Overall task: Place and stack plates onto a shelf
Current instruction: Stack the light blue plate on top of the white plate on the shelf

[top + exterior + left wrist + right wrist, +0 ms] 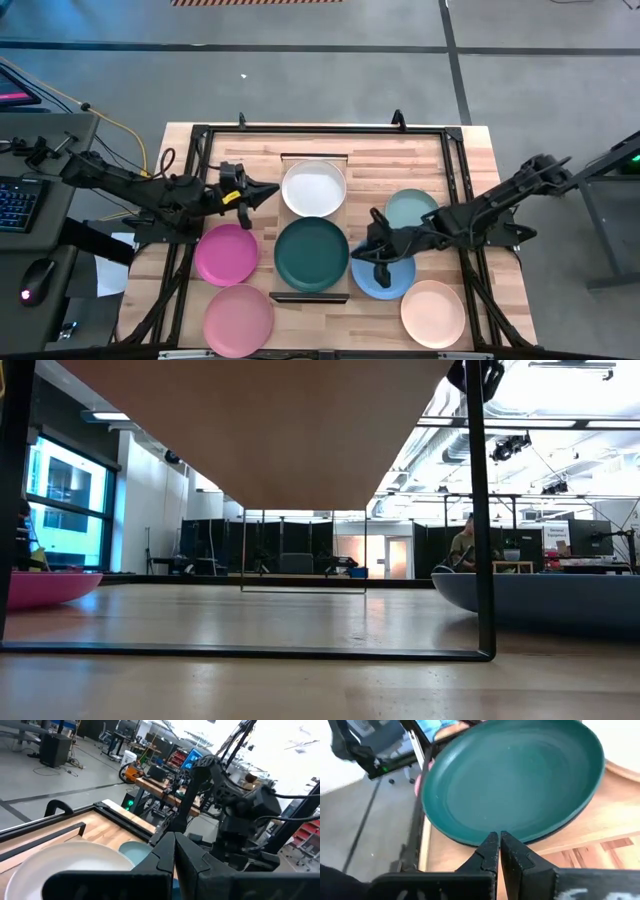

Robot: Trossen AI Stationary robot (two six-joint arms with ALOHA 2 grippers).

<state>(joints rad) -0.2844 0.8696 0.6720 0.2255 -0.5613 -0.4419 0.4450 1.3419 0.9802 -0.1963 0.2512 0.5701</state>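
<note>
White plate point(313, 187) & dark teal plate point(311, 252) on shelf point(345, 212), round, matte, both grippers clenched empty

You have a tabletop point(470, 160) of pale wood planks with visible grain and a soft sheen, ringed by a dark, smooth metal frame point(320, 129). The dark teal plate point(512, 777) and white plate point(313, 187) look like smooth, matt plastic, and the shelf point(345, 212) under them is light wood. Both grippers, left point(272, 189) and right point(377, 216), look like matt black plastic.
</note>
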